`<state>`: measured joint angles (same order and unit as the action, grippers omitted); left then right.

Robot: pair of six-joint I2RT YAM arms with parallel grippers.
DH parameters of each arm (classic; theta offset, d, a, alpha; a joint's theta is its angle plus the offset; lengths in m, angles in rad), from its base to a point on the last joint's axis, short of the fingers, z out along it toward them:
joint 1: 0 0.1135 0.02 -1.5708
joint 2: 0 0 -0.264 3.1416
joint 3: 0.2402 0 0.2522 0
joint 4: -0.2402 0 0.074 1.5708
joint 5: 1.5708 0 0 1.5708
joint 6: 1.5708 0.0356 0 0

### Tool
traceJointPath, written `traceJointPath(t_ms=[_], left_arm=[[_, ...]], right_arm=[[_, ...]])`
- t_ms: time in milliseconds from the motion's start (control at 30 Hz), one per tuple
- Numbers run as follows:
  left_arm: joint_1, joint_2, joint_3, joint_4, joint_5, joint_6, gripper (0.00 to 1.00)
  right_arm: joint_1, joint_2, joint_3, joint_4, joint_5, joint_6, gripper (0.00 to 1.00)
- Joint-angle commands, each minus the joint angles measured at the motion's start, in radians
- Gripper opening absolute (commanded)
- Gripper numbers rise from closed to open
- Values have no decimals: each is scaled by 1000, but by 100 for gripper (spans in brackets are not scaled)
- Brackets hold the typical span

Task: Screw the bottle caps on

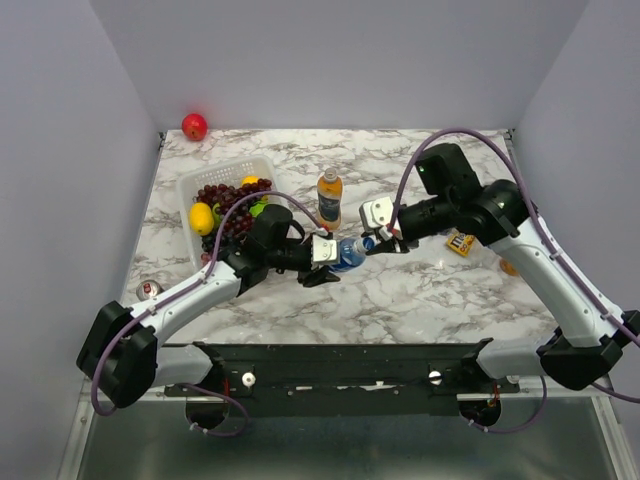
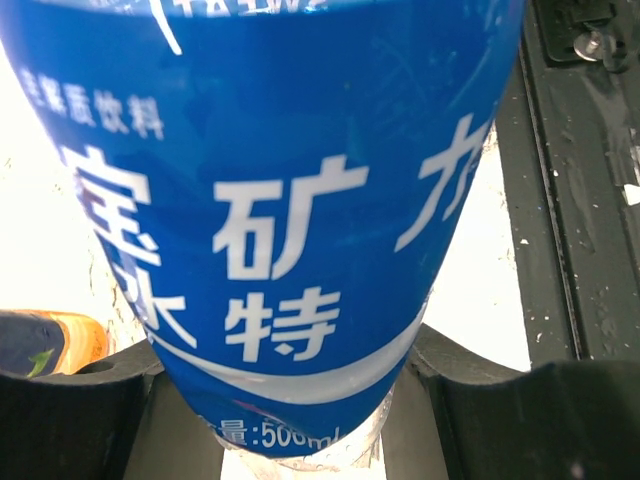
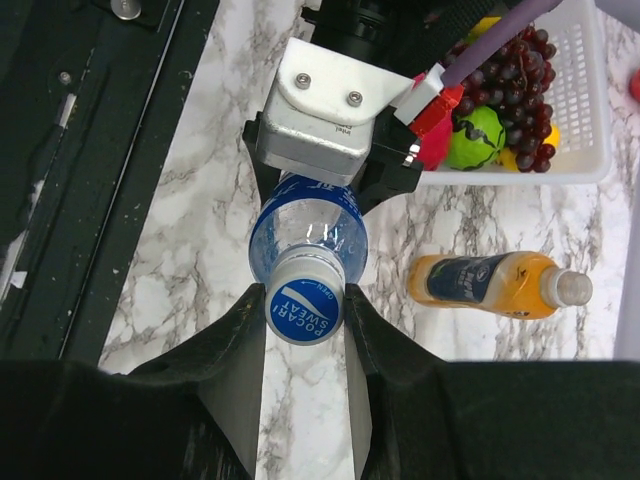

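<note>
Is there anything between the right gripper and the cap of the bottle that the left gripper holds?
Nothing visible stands between them. The right gripper is shut on the blue cap, and that cap sits on the neck of the blue-labelled bottle, which the left gripper holds roughly upright.

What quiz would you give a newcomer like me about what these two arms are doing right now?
1. True or false: the left gripper grips the blue-labelled bottle.
2. The right gripper is shut on: A the blue cap; B an orange bottle; C nothing.
3. Fill in: the grapes lie in a white ___.
Key: 1 true; 2 A; 3 basket.
</note>
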<state>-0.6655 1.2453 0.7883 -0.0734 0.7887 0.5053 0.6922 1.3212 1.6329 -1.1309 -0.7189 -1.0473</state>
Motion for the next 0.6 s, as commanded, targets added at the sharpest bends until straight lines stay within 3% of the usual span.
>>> traceJointPath(t_ms=[0, 400, 567], left_arm=[[-6, -78, -44, 191, -37, -66, 0], [-6, -153, -115, 323, -141, -149, 0], [-16, -141, -77, 360, -223, -201, 0]], right_arm=[[-5, 27, -34, -35, 13, 87, 28], [-16, 61, -10, -24, 44, 116, 29], [-16, 87, -18, 26, 58, 252, 29]])
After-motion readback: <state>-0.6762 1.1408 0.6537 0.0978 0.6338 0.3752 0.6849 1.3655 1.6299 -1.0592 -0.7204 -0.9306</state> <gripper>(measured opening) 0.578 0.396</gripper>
